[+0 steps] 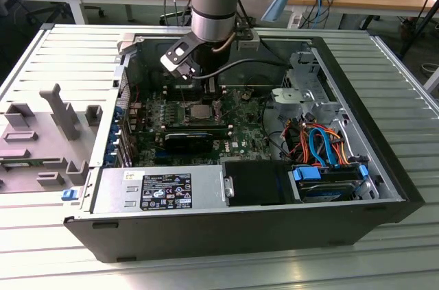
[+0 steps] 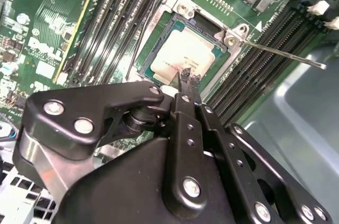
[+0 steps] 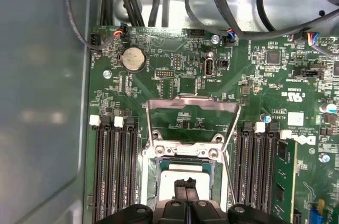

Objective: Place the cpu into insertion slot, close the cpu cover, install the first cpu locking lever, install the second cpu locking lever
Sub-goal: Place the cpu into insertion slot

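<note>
My black metal two-finger gripper point(image 2: 186, 78) has its fingertips pressed flat against each other, with nothing caught between them. In the second wrist view the tips hang over the near edge of the small flat square cpu with the silvery-grey metal top point(image 2: 177, 54). I cannot tell whether they touch it or float just above it.

The cpu lies flat inside the small square dark insertion slot with the shiny metal rim point(image 2: 207, 24), square to its walls, right under the fingertips. Just past the slot, in the first wrist view, the thin square silvery cpu cover with the large window cut through its middle point(image 3: 190, 101) stands swung up and open on its hinge, and I see green board through the window.

One thin bright wire locking lever point(image 2: 286, 54) sticks out free from a corner of the slot over the neighbouring slots. A second thin wire lever point(image 2: 133, 57) runs along the opposite side, also unlatched. Long narrow black memory slots point(image 2: 106, 28) flank the socket on both sides.

Farther on the green circuit board point(image 3: 175, 75) sits a round silver coin battery point(image 3: 133, 58), and beyond it black cables point(image 3: 212, 1) loop along the case wall.

In the exterior view the grey and blue robot arm point(image 1: 216, 2) reaches down into the open black computer case point(image 1: 384, 187), which lies on a grey slatted metal table point(image 1: 62, 50).
</note>
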You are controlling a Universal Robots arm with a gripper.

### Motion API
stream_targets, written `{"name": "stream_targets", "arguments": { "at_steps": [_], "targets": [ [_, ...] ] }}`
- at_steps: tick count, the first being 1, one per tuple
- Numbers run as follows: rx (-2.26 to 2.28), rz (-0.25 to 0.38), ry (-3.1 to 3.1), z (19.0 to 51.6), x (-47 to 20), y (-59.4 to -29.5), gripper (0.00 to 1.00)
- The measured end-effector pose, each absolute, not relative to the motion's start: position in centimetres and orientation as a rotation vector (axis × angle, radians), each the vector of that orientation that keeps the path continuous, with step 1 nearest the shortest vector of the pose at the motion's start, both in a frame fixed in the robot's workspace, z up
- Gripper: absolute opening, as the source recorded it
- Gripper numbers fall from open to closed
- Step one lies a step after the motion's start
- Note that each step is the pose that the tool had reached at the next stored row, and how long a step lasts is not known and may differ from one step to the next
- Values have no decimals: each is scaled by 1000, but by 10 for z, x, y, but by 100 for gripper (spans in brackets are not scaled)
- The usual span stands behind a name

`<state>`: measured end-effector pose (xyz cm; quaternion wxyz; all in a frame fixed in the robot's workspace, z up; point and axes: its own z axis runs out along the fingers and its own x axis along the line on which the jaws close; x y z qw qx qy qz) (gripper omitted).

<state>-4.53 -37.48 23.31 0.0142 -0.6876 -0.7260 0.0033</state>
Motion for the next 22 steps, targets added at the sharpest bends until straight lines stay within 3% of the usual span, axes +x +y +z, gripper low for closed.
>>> {"name": "stream_targets", "arguments": {
  "at_steps": [22],
  "targets": [
    [-2136, 0, -2257, 283, -45, -375, 11]
  ]
}}
